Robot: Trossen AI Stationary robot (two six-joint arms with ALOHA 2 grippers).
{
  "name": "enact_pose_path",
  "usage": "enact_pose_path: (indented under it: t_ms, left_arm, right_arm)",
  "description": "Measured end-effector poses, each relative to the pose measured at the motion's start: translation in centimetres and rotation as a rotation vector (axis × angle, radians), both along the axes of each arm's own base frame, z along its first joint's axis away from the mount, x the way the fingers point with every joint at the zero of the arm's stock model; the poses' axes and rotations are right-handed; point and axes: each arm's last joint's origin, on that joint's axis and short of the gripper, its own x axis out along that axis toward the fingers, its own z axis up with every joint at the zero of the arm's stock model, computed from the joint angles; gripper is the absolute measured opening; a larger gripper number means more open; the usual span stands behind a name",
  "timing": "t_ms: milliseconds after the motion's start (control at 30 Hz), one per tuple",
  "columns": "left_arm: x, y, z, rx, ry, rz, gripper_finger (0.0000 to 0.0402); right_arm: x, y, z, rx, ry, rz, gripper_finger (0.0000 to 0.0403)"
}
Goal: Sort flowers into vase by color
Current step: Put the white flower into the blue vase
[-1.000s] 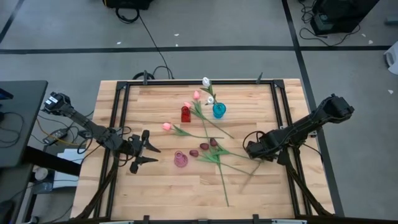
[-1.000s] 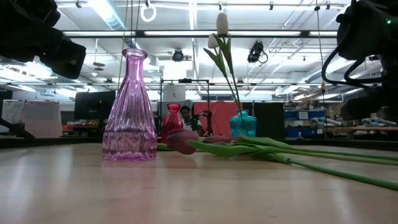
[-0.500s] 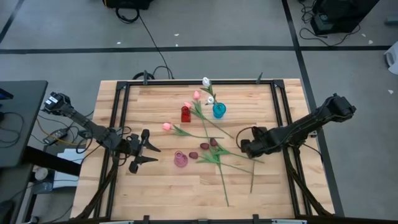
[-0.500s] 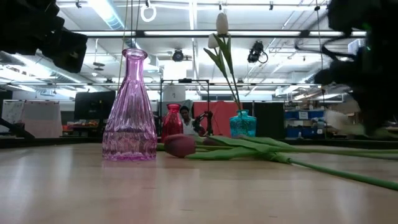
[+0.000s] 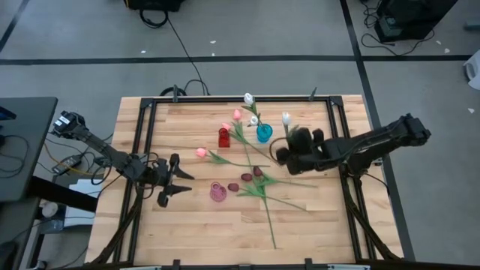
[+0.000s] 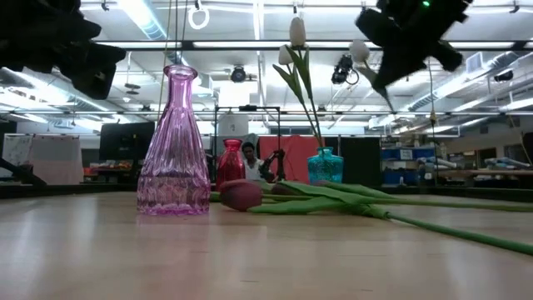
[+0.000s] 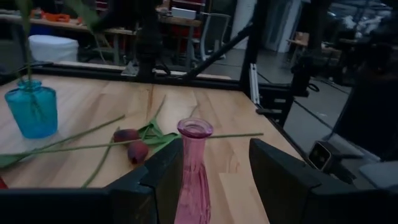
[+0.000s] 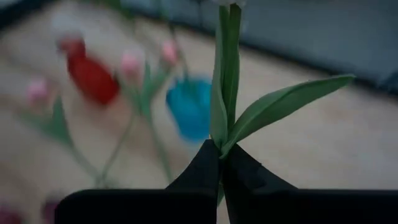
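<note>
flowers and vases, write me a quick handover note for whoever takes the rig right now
Right gripper: jaws shut on a white tulip, held in the air beside the blue vase.
Left gripper: jaws open, hovering at the table's left, facing the pink vase.
Done: two white tulips stand in the blue vase.
Left: the held white tulip is not yet in a vase. Pink tulips lie on the table around the red vase; maroon tulips lie near the pink vase. The red and pink vases look empty.
</note>
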Motion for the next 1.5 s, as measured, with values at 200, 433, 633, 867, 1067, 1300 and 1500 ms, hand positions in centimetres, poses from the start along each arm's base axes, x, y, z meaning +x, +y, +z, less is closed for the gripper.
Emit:
enact_pose_path:
  t_ms: [200,433,633,867,1067,1300,1500]
  left_arm:
    - [0.0,0.0,0.1,-0.068,-0.002,0.013,0.0188]
    - [0.0,0.0,0.1,-0.133,0.008,0.018,0.0188]
    - [0.3,0.0,-0.2,-0.166,0.029,0.061,0.0188]
    - [1.1,-0.3,-0.5,-0.193,0.021,0.127,0.0188]
    - [1.8,-0.7,-1.0,-0.191,0.021,0.13,0.0188]
    - [1.9,-0.8,-1.0,-0.169,0.013,0.127,0.0188]
    - [1.9,-0.8,-1.0,-0.136,0.001,0.125,0.0188]
  right_arm:
    - [1.1,-2.1,2.3,-0.169,-0.045,-0.032,0.0013]
    - [1.0,-5.3,5.3,-0.234,-0.086,0.063,0.0012]
    - [1.5,-6.8,7.2,-0.412,-0.224,0.226,0.0012]
    - [1.3,-9.4,6.0,-0.448,-0.215,0.262,0.0012]
    - [1.1,-10.4,5.1,-0.45,-0.25,0.273,0.0012]
    - [0.9,-10.6,3.9,-0.399,-0.287,0.278,0.0012]
    - [0.8,-10.4,1.8,-0.348,-0.27,0.341,0.0027]
